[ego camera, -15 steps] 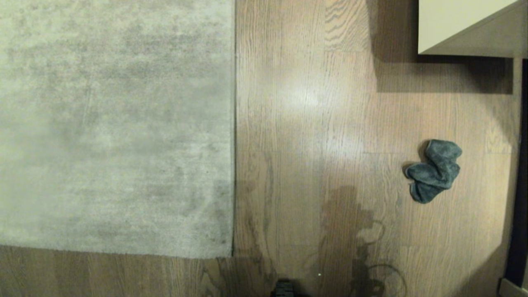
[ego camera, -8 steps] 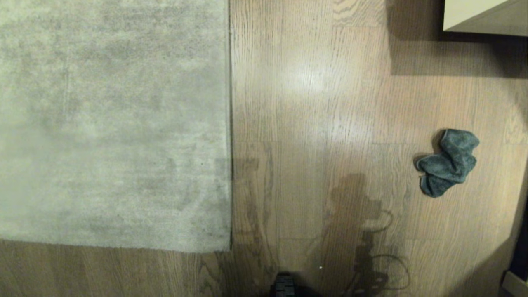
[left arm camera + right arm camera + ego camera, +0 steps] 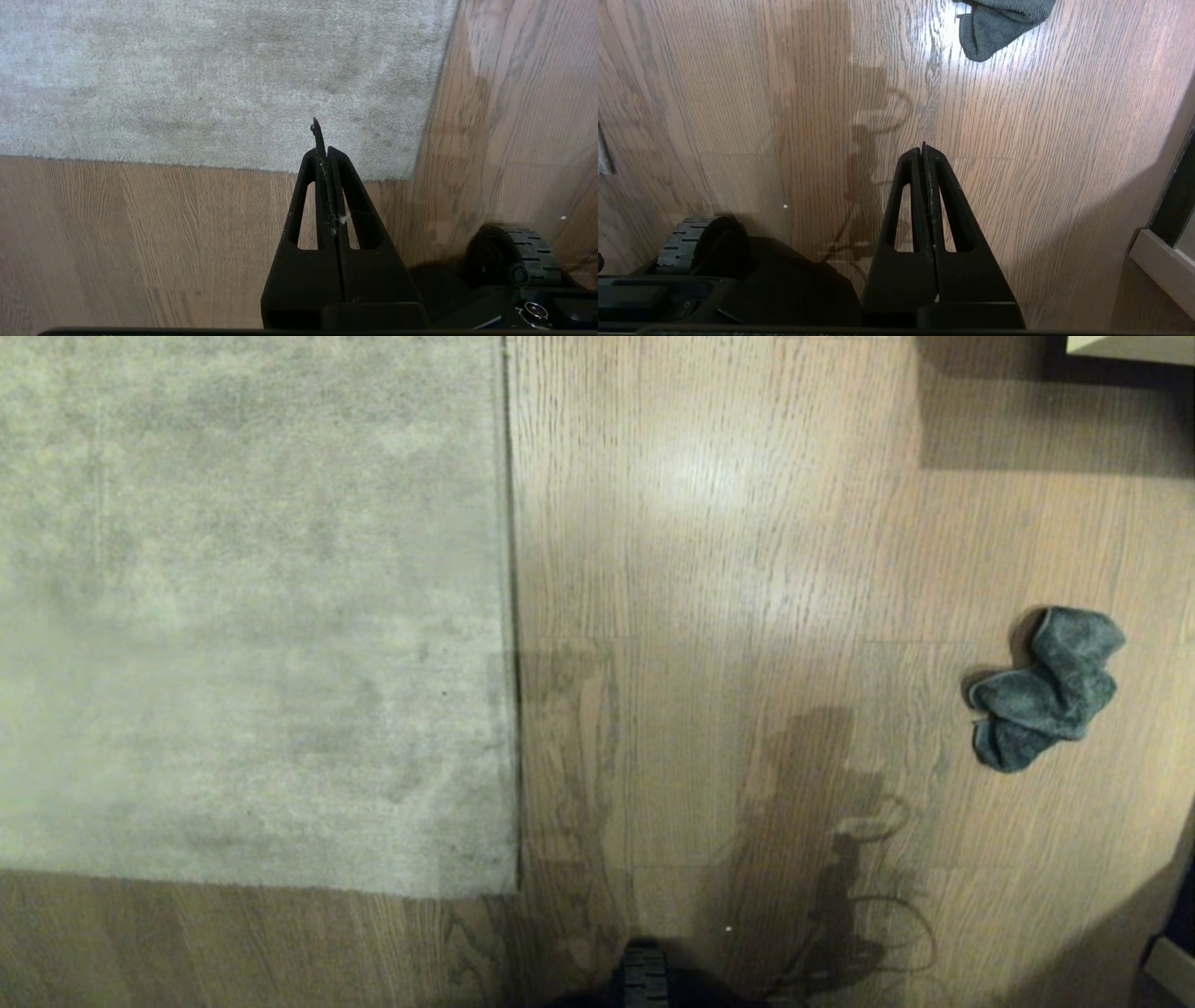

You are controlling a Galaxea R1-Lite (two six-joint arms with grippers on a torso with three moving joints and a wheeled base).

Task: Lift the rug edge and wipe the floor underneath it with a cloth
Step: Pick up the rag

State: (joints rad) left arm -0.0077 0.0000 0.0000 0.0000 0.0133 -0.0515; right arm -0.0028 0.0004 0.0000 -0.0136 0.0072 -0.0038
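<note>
A pale grey-beige rug fills the left of the head view; the rug edge (image 3: 511, 616) runs straight down to a square corner (image 3: 513, 891), lying flat on the wood-plank floor (image 3: 728, 569). The crumpled dark grey-blue cloth (image 3: 1046, 691) lies on the floor at the right, well apart from the rug. Neither arm shows in the head view. In the left wrist view my left gripper (image 3: 322, 149) is shut and empty, hanging above the rug corner (image 3: 411, 177). My right gripper (image 3: 923, 150) is shut and empty over bare floor, short of the cloth (image 3: 999, 23).
A pale cabinet corner (image 3: 1130, 343) casts a dark shadow at the back right. A light skirting or frame (image 3: 1157, 266) stands at the right. My base's black wheel (image 3: 514, 254) (image 3: 686, 242) rests on the floor close to the rug corner (image 3: 646, 975).
The whole head view has shifted: the rug corner, cloth and cabinet sit higher and farther out than a second ago, so the camera has moved. Rug and cloth lie where they were.
</note>
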